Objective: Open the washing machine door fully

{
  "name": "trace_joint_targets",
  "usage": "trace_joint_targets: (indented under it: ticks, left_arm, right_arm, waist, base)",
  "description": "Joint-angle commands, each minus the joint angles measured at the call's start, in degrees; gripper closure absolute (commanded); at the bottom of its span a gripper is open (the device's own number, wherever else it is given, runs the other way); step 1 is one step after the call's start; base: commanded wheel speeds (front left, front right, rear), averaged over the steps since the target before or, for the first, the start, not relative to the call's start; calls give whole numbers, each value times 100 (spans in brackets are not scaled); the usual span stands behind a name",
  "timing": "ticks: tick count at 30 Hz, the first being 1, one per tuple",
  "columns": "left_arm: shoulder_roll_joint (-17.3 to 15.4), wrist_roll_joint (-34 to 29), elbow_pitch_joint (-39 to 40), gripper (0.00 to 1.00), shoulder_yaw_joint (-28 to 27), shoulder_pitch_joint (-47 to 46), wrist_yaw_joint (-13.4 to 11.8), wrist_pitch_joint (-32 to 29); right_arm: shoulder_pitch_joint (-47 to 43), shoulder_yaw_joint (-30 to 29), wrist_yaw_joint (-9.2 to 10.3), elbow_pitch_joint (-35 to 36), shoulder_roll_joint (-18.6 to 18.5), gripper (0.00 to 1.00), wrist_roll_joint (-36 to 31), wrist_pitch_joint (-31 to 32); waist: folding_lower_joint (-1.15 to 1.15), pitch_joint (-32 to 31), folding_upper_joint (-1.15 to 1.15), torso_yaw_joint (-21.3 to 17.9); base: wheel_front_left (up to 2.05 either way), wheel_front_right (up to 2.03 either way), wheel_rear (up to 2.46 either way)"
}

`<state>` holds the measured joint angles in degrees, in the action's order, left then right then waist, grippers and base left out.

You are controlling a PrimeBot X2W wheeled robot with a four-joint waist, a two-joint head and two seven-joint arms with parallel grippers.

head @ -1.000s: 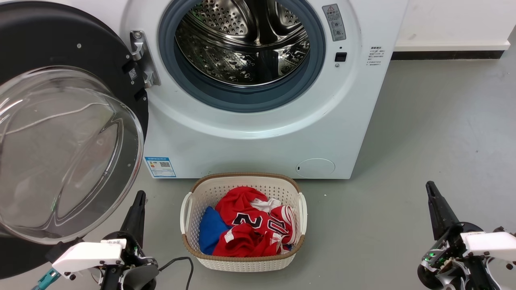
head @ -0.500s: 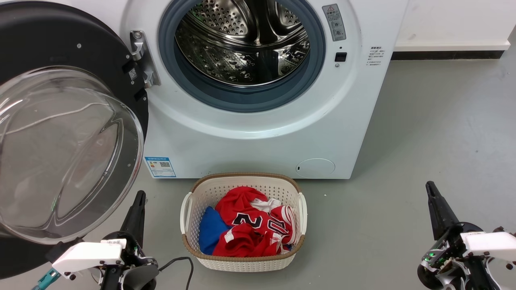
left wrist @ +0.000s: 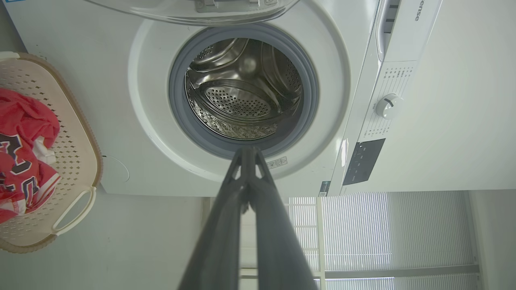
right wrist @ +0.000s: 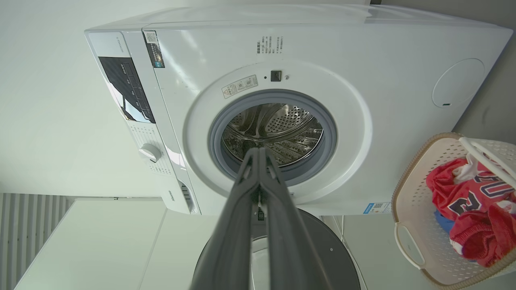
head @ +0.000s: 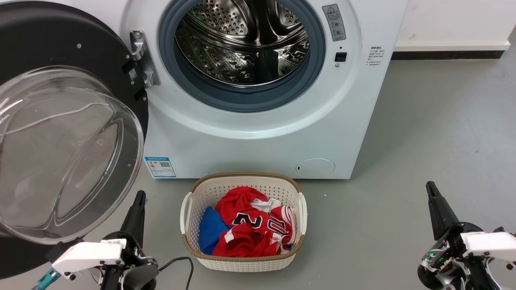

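White washing machine (head: 258, 137) fills the upper middle of the head view, its steel drum (head: 242, 40) exposed. Its black door (head: 52, 40) with the clear glass bowl hangs swung wide at the left edge. A basket (head: 246, 177) of red and blue clothes (head: 242, 229) sits at lower centre. The left gripper (head: 139, 199) at lower left and the right gripper (head: 430, 188) at lower right each have their fingers pressed together, holding nothing.
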<state>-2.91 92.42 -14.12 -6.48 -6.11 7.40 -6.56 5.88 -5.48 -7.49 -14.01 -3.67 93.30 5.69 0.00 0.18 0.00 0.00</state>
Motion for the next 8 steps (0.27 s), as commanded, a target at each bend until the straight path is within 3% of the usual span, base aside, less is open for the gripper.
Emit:
trace_joint_targets:
  ticks: [1,8]
  left_arm:
    - [5,-1,-1,100,-19,-38,24,-15]
    - [5,-1,-1,100,-19,-38,24,-15]
  right_arm:
    - [63,-13,0,-8,12,100,-17,28]
    - [64,-23,0,-8,19,100,-30,29]
  waist:
    - [0,0,0,0]
    - [0,0,0,0]
  base:
    - [0,0,0]
    - [0,0,0]
